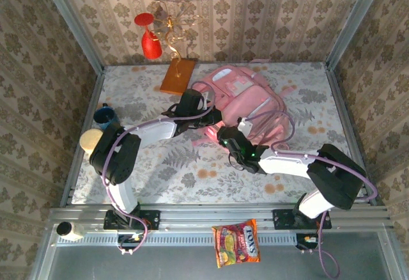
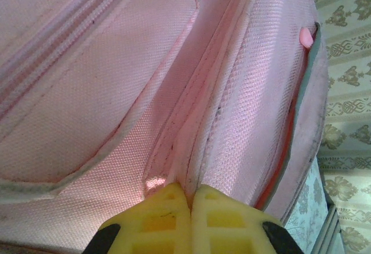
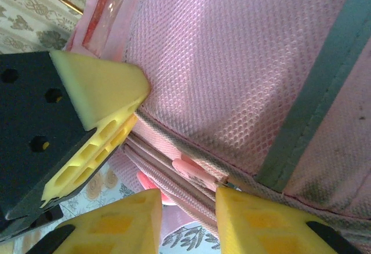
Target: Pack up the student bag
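The pink student bag (image 1: pixel 249 94) lies at the back middle of the table. My left gripper (image 1: pixel 214 119) is at its near left edge. In the left wrist view that gripper (image 2: pixel 190 193) is shut on a raised fold of the bag's seam (image 2: pixel 191 149). My right gripper (image 1: pixel 229 138) is just in front of the bag, close to the left one. In the right wrist view it (image 3: pixel 188 199) stands open, with the bag's zipper band and a pink zipper pull (image 3: pixel 194 170) in the gap between its pads. The left gripper's yellow finger (image 3: pixel 98 86) presses the mesh fabric (image 3: pixel 243 62) beside it.
A wooden stand (image 1: pixel 177 75) with gold wire and an upside-down red wine glass stands at the back left. A blue cup (image 1: pixel 104 114) and a tan round lid (image 1: pixel 91 140) sit at the left edge. A snack packet (image 1: pixel 236 243) and a white bottle (image 1: pixel 67 230) lie on the front ledge.
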You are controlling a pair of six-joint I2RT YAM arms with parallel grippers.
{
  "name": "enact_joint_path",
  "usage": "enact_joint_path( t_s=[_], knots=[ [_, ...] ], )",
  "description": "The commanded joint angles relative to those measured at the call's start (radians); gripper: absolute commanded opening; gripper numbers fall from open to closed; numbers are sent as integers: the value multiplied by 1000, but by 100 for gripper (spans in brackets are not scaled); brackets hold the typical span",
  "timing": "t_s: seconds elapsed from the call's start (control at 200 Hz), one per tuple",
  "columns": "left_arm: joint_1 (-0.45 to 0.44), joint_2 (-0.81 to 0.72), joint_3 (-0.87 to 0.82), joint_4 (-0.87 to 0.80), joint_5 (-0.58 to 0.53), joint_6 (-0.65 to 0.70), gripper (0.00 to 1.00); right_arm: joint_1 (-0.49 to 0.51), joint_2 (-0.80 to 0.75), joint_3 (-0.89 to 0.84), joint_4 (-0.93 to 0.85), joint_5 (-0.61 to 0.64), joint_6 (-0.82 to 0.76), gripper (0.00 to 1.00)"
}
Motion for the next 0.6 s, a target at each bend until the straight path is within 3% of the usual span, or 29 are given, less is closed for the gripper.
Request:
enact_joint_path(
  t_s=[0.0, 0.265, 0.595],
  knots=[
    [-14, -8, 31, 23, 76, 5, 0, 3, -36, -40, -21, 106, 43, 30],
    [-13, 6, 42, 23, 75, 4, 0, 5, -113, -99, -28, 90, 81, 29],
    [-17, 0, 43, 26, 75, 1, 0, 3, -30, -65, 19, 57, 93, 29]
  ],
)
